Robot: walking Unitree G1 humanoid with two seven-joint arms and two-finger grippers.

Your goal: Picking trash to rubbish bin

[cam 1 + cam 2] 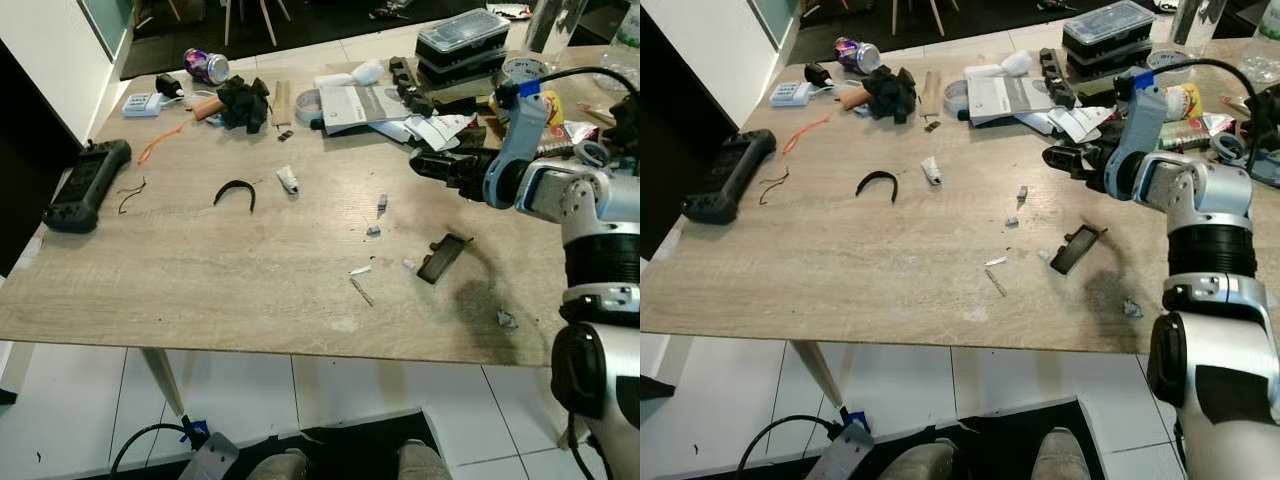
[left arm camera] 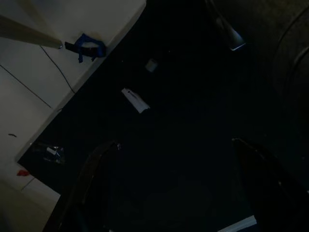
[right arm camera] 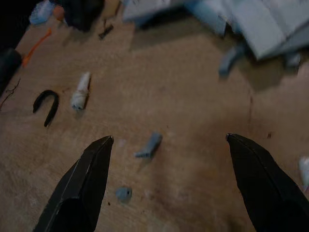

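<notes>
Lying mid-table, right of centre: small grey scrap (image 3: pixel 149 146) w/ a smaller bit (image 3: pixel 123 194) just nearer. Right gripper (image 1: pixel 420 160) hovers over them, fingers spread wide, holding nothing. Black curved strip (image 1: pixel 236 191) & white tube (image 1: pixel 288 180) sit further left on wooden table (image 1: pixel 200 280).

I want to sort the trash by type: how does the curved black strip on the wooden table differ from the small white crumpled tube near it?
The curved black strip is dark, thin and bent into an open arc. The small white crumpled tube is pale, thicker and roughly straight. The strip lies nearer the black handheld controller; the tube lies nearer the open right gripper, which hovers above the wooden table. Both are small, lie loose on the bare wood and touch nothing else.
</notes>
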